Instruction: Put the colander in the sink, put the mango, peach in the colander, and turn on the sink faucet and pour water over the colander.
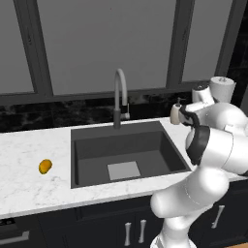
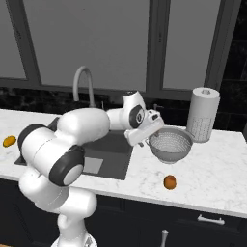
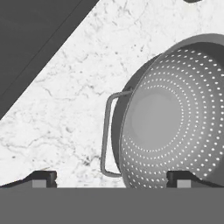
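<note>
The silver perforated colander (image 2: pixel 171 144) stands on the marble counter right of the sink (image 2: pixel 108 144). My gripper (image 2: pixel 146 139) hovers at its left rim, open and holding nothing. In the hand view the colander (image 3: pixel 175 127) lies close below, and my gripper (image 3: pixel 111 179) straddles its wire side handle (image 3: pixel 106 131) and near rim. The orange-red peach (image 2: pixel 170 182) lies on the counter in front of the colander. On the counter left of the sink (image 1: pixel 145 145) rests the yellow-orange mango (image 1: pixel 45 166), also visible from the right base as the mango (image 2: pixel 9 141). The gooseneck faucet (image 1: pixel 120 92) rises behind the basin, with no water running.
A paper towel roll (image 2: pixel 202 113) stands just behind and right of the colander. A beige soap dispenser (image 1: pixel 175 112) sits at the sink's back right corner. My own arm (image 2: pixel 72 135) stretches across above the basin. Windows (image 1: pixel 106 43) close off the back.
</note>
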Robot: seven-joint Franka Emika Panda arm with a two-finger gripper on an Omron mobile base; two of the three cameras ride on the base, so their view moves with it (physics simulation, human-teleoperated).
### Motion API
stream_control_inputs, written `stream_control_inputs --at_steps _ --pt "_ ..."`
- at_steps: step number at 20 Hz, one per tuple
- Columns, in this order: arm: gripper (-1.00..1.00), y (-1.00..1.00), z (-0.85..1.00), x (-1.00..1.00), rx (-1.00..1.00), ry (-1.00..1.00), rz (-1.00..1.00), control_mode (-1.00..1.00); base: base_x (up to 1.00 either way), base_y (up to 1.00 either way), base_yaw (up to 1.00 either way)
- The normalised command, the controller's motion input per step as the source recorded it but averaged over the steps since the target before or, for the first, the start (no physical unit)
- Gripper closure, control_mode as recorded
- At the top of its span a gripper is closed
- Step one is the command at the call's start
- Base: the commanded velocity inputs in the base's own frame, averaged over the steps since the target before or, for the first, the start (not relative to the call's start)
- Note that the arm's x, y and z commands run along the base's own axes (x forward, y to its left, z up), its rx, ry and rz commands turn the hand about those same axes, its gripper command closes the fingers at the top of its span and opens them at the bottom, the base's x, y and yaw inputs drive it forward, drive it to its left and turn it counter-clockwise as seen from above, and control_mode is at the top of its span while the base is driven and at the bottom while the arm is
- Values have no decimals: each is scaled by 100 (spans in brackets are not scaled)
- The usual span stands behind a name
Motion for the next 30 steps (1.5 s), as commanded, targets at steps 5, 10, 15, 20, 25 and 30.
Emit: stream_control_inputs --at_steps 5,10,15,20,25,30 --pt "-100 -5 -24 31 1 -3 -1 -100 0 0 0" --pt "-100 -12 -22 17 1 0 -5 -100 0 0 0" --pt "-100 -10 -24 12 0 0 -7 -100 0 0 0" --pt "-100 -2 -22 9 0 -1 -6 -100 0 0 0" --pt "-100 0 -31 -1 1 -5 -7 -100 0 0 0" --pt "100 0 -32 -8 0 -6 -7 -100 0 0 0"
